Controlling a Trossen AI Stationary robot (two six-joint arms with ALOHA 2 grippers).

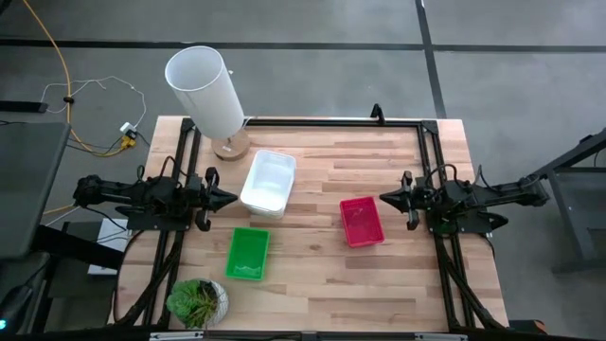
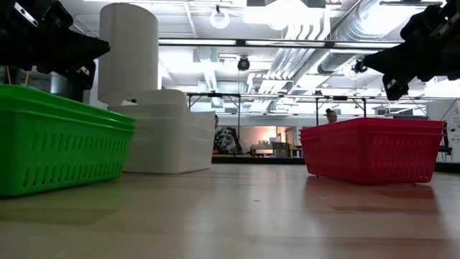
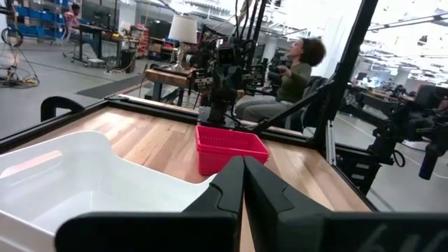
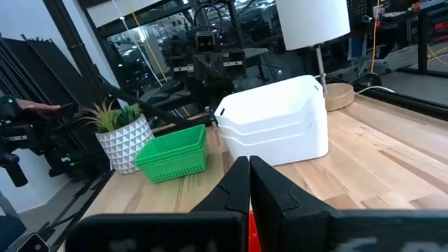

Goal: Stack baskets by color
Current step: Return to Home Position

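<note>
Three basket stacks rest by their bottoms on the wooden table [image 1: 312, 275]. The white stack [image 1: 268, 182] stands left of centre, toward the far edge. The green one [image 1: 248, 253] lies nearer, at the left. The red one [image 1: 362, 221] sits right of centre. My left gripper [image 1: 230, 199] is shut and held level at the table's left side, next to the white stack, empty. My right gripper [image 1: 386, 199] is shut and level at the right side, just beyond the red stack's far end, empty too.
A tall white cylinder lamp [image 1: 206, 92] on a wooden foot stands at the far left. A small potted plant [image 1: 197, 301] sits at the near left corner. A black frame [image 1: 331, 121] rims the table's far and side edges. A person [image 3: 294, 70] sits beyond the table's right side.
</note>
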